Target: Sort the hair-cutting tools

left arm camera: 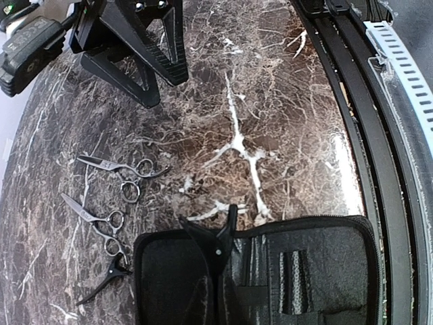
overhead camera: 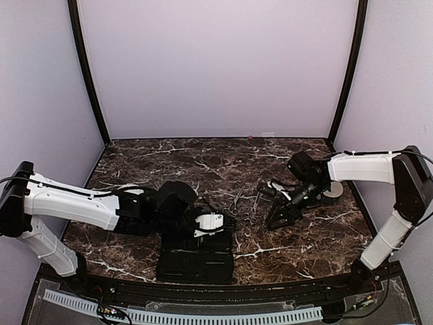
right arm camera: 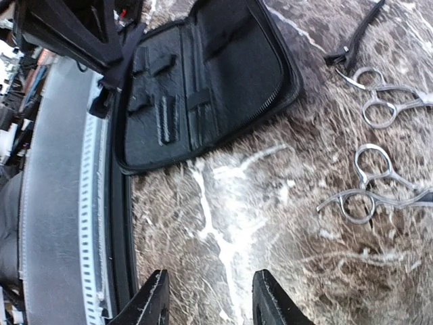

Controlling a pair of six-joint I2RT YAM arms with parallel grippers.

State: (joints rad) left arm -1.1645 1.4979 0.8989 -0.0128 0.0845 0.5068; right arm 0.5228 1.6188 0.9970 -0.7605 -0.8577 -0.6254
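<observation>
Plainly, the first scissors (left arm camera: 111, 166) and the second scissors (left arm camera: 95, 220) lie side by side on the marble table (left arm camera: 270, 101), ring handles turned toward the open black case (left arm camera: 325, 271). From the top camera they sit at the case's one o'clock. A slim black clip (left arm camera: 101, 277) rests just beside the case's corner. A small mark on one blade is too fine to read. The right gripper (right arm camera: 211, 298) hovers at three o'clock of the scissors, jaws half open and empty. The left gripper (overhead camera: 224, 223) hangs over the case's far edge; its jaws are shut.
</observation>
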